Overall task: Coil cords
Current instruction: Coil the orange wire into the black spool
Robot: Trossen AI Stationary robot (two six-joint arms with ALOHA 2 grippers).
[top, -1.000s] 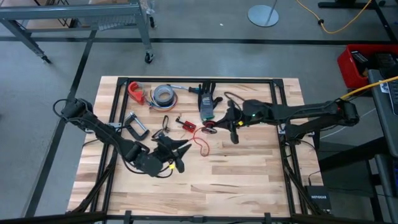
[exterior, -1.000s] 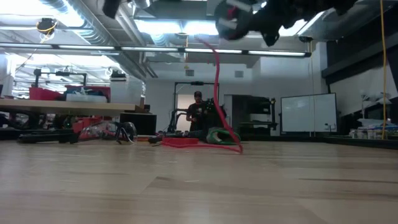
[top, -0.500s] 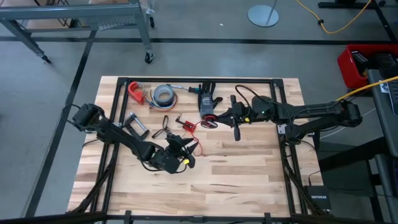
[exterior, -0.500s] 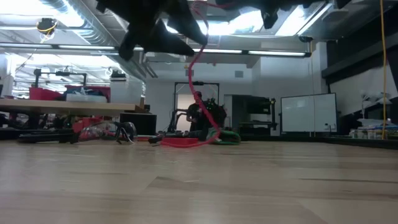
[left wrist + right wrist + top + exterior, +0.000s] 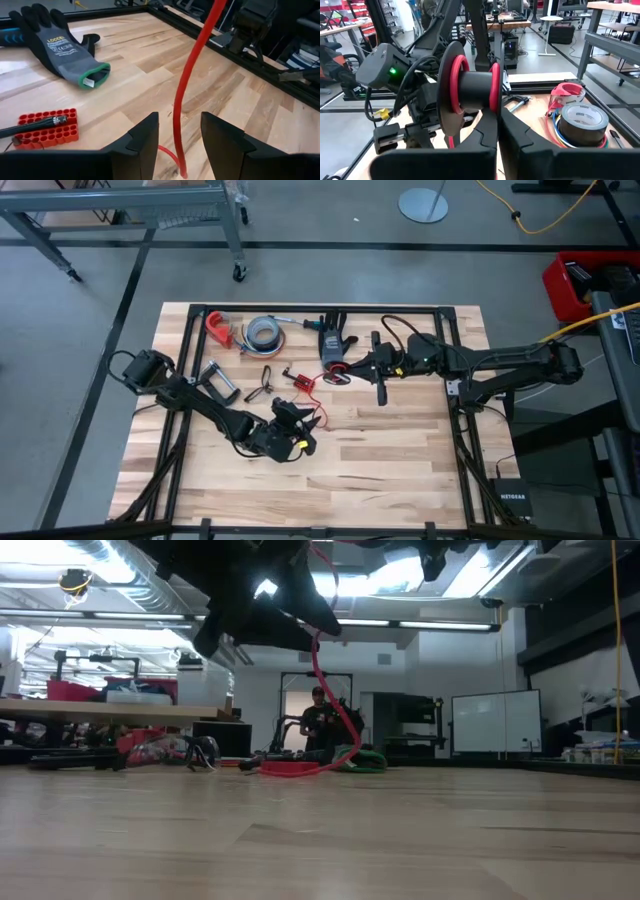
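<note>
Cord (image 5: 197, 75): one red lead, rising between left hand's (image 5: 291, 432) spread fingers, untouched, just below red block (image 5: 303, 382). Right hand (image 5: 345, 370) shut on one spool (image 5: 470, 90), right of block. One glove (image 5: 333, 345), one tape roll (image 5: 264, 331) above. Counter (image 5: 400, 470) bare toward near edge.

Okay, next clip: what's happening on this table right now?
Two arms are working a red wire. The right end effector is shut on a spool with red wire wound on it, held above the table near the grey glove. The left end effector is open around the hanging red wire, low over the wooden table, not gripping it. Tape roll and clamps lie untouched.
</note>
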